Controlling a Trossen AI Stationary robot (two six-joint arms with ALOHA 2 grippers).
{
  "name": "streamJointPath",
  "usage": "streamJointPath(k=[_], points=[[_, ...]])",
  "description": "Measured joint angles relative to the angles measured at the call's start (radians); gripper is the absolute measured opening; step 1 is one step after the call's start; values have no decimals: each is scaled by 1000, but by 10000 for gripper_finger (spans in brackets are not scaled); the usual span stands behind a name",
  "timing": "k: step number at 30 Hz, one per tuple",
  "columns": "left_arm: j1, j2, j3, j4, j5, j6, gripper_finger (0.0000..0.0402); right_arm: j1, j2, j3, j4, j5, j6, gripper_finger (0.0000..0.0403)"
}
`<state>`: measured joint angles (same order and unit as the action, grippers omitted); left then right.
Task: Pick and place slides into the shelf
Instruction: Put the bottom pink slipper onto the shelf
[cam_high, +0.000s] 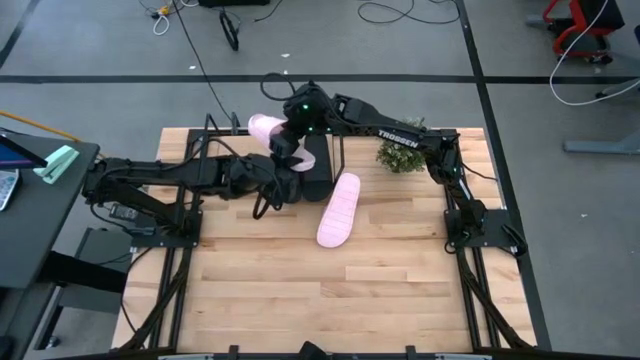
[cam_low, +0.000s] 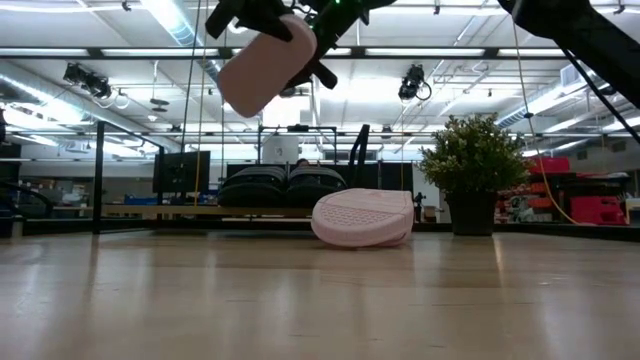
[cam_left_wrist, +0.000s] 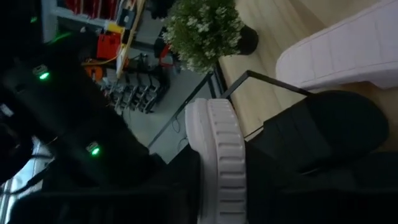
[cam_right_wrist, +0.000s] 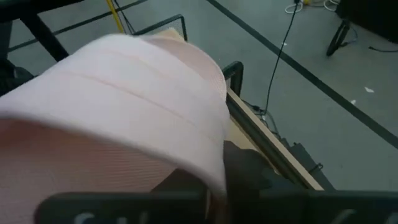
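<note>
table (cam_high: 250, 290) | potted plant (cam_high: 400, 150) beside shelf (cam_high: 340, 140) | pink slide (cam_high: 339, 210) loose mid-table

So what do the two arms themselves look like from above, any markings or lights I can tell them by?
Both arms are dark, near-black, jointed links on black frame bases at the table's sides. The right arm carries white TROSSEN lettering along its forearm, and a green light glows near its wrist. The left arm shows no lettering from above; dark cables trail along it and loop under its wrist.
</note>
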<state>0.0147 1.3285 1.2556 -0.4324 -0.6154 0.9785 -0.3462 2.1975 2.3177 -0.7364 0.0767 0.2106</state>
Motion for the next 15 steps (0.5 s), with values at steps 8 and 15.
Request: streamJointPath(k=[8, 15], points=[[-8, -63, -2, -34, -49, -178, 84, 0, -13, 11, -17, -8, -53, 132], [-19, -187, -2, -93, -39, -332, 80, -11, -47, 13, 10, -16, -88, 191]])
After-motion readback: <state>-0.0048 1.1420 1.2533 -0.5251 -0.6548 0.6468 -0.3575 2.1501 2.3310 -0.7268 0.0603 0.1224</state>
